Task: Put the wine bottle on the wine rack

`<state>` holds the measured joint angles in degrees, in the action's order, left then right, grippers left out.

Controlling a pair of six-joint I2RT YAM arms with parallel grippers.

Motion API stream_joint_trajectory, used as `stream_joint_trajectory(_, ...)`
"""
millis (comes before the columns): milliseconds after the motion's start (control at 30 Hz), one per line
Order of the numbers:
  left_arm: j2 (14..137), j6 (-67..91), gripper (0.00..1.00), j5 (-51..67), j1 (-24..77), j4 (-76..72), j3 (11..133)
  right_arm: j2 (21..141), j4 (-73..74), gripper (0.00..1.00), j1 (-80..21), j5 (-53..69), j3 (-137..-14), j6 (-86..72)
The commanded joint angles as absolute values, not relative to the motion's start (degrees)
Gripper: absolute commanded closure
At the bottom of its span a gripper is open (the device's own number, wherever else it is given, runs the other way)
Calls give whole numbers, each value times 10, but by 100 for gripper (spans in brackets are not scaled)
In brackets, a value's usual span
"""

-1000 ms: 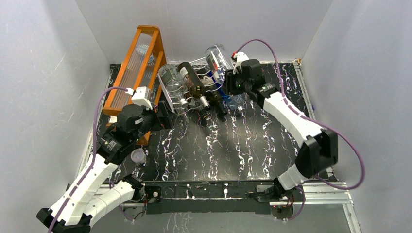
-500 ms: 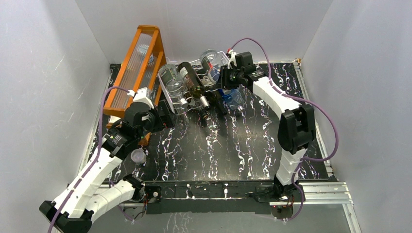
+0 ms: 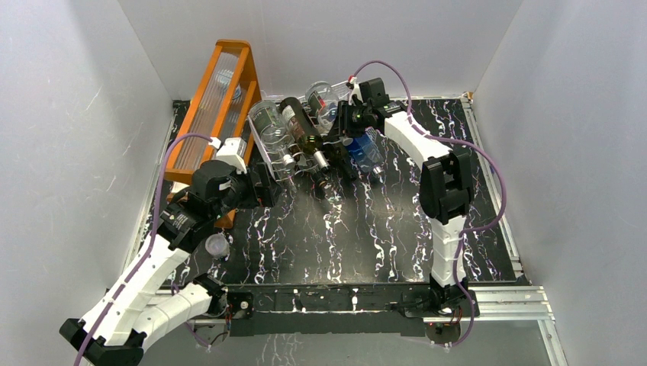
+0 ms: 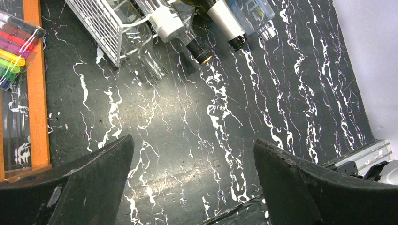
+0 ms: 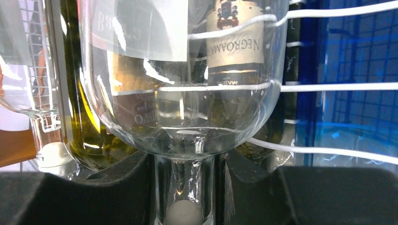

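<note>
Inside right gripper (image 5: 184,194), neck of wine bottle (image 5: 180,84).

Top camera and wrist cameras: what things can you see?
wine rack: one, white wire, back of table
held clear bottle: one, see-through, gripped by its neck
other clear bottle: one, see-through, lying in rack
dark bottles: at least two, brown-green, in rack
blue bottle: one, blue, rack's side nearest right arm
orange frame: one, orange with clear panels, back left
markers: several, many colours, inside frame
small cup: one, clear, by left arm
table: one, black, white veins
left gripper: one, black, open over table
right gripper: one, black, shut on bottle neck
</note>
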<state>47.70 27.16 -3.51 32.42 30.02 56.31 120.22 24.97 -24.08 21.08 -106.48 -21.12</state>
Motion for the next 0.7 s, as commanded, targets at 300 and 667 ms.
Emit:
stream_joint_trajectory(300,472,246,2,-21,324,302,586,1227,219,64,-244,229,-1204,-192)
stream_joint_trajectory(667,473,229,2,-40,324,312,605,1180,228,20,-253,152,-1153,-161)
